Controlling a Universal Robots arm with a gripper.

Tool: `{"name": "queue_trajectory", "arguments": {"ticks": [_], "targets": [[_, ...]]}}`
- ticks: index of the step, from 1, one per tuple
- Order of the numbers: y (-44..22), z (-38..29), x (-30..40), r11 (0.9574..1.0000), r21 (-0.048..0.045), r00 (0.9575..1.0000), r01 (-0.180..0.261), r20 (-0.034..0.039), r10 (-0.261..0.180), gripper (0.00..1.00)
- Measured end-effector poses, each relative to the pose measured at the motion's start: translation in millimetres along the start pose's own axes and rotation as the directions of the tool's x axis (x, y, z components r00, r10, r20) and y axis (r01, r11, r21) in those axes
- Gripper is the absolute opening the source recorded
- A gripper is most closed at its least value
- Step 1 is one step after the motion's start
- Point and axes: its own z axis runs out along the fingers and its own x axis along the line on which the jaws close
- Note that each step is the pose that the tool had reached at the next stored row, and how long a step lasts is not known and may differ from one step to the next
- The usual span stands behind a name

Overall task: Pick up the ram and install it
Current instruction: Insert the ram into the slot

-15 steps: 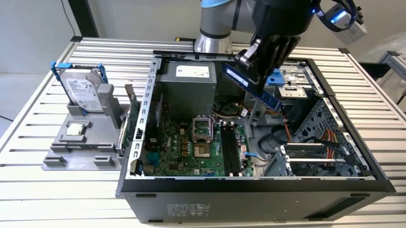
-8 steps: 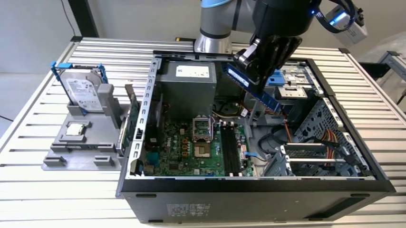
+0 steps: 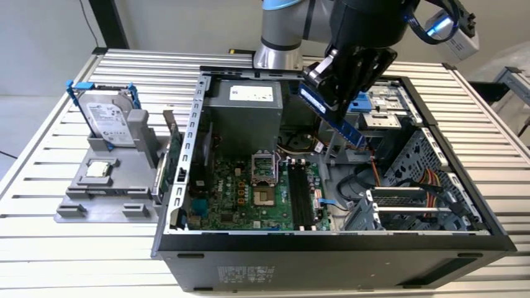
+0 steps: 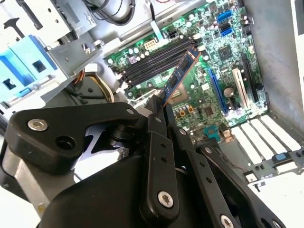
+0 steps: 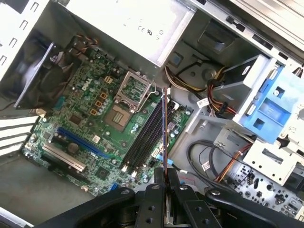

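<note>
I found the pincer point(image 3: 329, 93) clamped on the middle of the ram point(image 3: 346, 129), and the stick hung tilted in the air over the open computer case point(image 3: 331, 245). In the exterior view it stood at about one o'clock from the memory slots point(image 3: 300, 195) on the motherboard point(image 3: 240, 198), clear of them. I judged the pick-up done and the seating in a slot outstanding.

One ram point(image 3: 344, 127) stick, gripped by one tool point(image 5: 165, 172). One open computer case point(image 3: 331, 242), holding one motherboard point(image 3: 240, 192) and, at its twelve o'clock, one grey power supply box point(image 3: 244, 112). On the tabletop point(image 3: 49, 261) at the case's nine o'clock, one grey stand point(image 3: 108, 189) carries one hard drive point(image 3: 110, 121) and one processor chip point(image 3: 98, 167).
</note>
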Motion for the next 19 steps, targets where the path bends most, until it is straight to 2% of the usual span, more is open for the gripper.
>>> {"name": "queue_trajectory", "arguments": {"ticks": [5,10,15,19], "targets": [[0.0,0.0,0.0,0.9981,0.002,0.9981,-0.061,0.0006,0.061,0.0],[0.0,0.0,0.0,0.9926,0.0038,0.9926,-0.121,0.0014,0.121,0.0],[0.0,0.0,0.0,0.9835,0.0056,0.9835,-0.181,0.0022,0.181,0.0],[0.0,0.0,0.0,0.9737,0.007,0.9738,-0.228,0.003,0.228,0.0]]}}
